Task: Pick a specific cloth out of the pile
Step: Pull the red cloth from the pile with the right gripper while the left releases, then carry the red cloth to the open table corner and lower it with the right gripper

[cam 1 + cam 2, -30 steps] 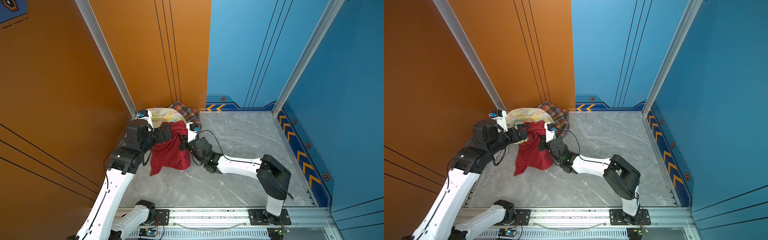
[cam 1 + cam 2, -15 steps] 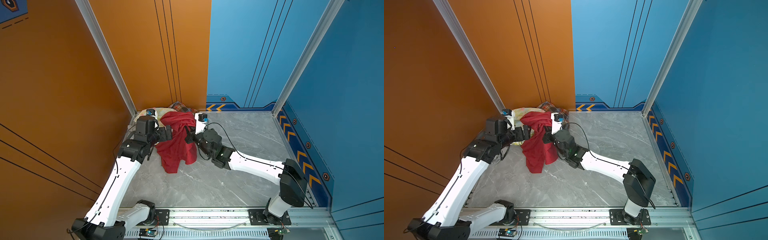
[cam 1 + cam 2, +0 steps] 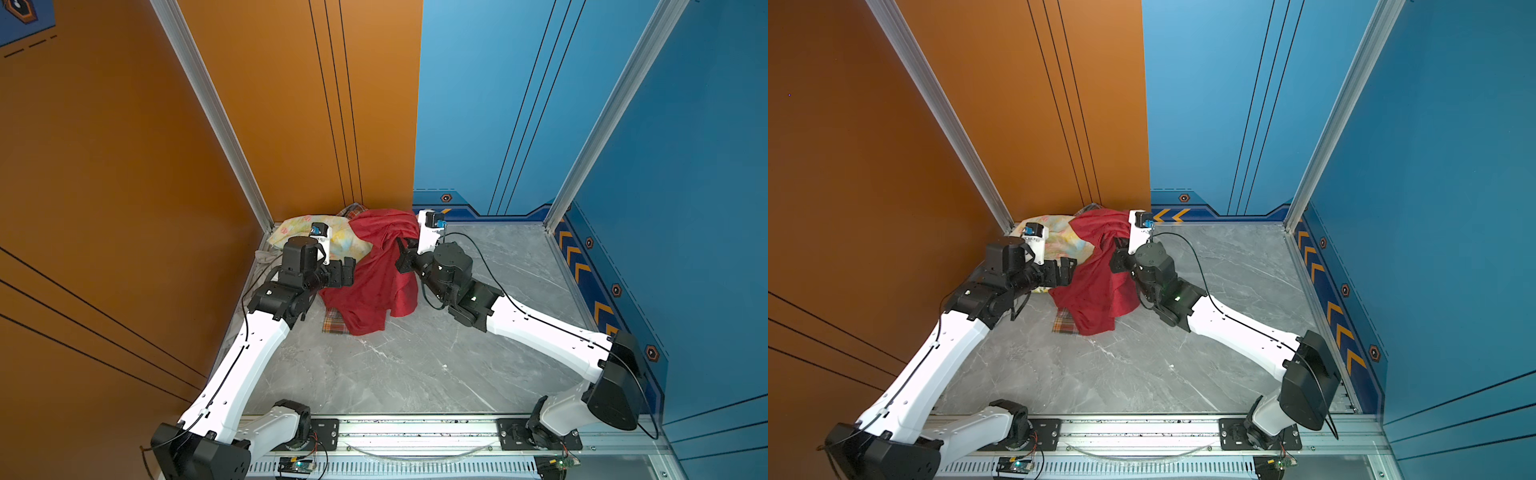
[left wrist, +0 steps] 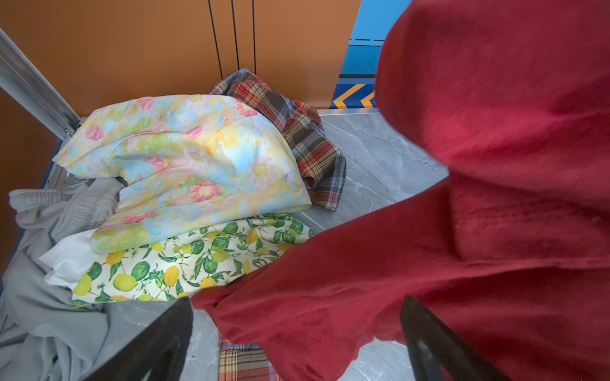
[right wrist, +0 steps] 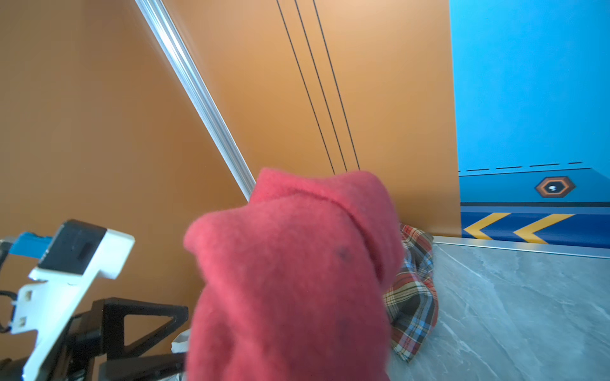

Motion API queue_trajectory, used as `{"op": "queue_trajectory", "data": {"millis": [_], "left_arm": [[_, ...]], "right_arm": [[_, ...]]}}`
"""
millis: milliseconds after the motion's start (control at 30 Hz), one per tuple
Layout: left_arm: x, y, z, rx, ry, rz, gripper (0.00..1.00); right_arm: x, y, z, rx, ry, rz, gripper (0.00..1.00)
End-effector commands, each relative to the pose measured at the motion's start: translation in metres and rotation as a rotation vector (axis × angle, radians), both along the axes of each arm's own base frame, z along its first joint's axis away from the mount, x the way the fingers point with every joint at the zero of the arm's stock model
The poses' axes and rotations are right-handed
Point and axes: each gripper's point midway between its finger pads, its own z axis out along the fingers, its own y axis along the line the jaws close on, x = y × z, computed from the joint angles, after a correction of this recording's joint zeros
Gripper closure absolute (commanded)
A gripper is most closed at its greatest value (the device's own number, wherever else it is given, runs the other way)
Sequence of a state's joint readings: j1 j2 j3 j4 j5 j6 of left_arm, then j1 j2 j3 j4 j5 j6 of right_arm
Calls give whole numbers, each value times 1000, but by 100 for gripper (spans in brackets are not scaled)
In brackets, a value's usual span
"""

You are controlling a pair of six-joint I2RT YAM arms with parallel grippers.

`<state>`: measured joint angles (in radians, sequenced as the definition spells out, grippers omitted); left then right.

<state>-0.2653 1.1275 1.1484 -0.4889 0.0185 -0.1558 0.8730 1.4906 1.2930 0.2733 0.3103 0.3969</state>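
The cloth is plain dark red and hangs raised over the floor, draped down from my right gripper, which is shut on its upper part. In the right wrist view the cloth covers the jaws entirely. My left gripper is open beside the cloth's left edge, and the cloth's lower hem hangs between its dark fingers. The pile lies in the back left corner, just behind the cloth.
The pile holds a pastel floral cloth, a lemon-print cloth, a red-brown plaid cloth and grey fabric. A plaid piece lies under the red hem. Orange wall and corner post stand close behind.
My right gripper has carried the red cloth up and toward the back wall, so it hangs longer. It has also moved right, away from the back left corner, while the left gripper has moved a little right and lower. The left gripper stayed open.
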Motion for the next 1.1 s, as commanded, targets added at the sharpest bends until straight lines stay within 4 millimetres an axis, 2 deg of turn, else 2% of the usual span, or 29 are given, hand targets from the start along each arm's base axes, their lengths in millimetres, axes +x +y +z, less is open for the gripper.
{"op": "queue_trajectory", "data": {"millis": [0,233,367,500,667,833,1000,1067], "left_arm": [[2,-14,-6,10,-10,-74,2],[4,-18,-33,21,38,-92,2],[2,-28,-39,21,55,-122,2],[1,-35,-43,18,63,-137,2],[-3,-54,-50,3,89,-195,2],[-8,-69,-58,25,106,-237,2],[-10,-76,-62,37,113,-254,2],[-11,-77,-62,43,109,-259,2]], "right_arm": [[-7,-30,51,64,-64,-16,100],[2,-90,65,68,-66,-99,100],[14,-137,69,34,-62,-198,100],[19,-182,82,7,-73,-284,100],[26,-236,95,-61,-73,-390,100],[33,-291,96,-78,-52,-483,100],[47,-345,86,-49,-14,-571,100],[53,-360,83,-57,-10,-597,100]]}}
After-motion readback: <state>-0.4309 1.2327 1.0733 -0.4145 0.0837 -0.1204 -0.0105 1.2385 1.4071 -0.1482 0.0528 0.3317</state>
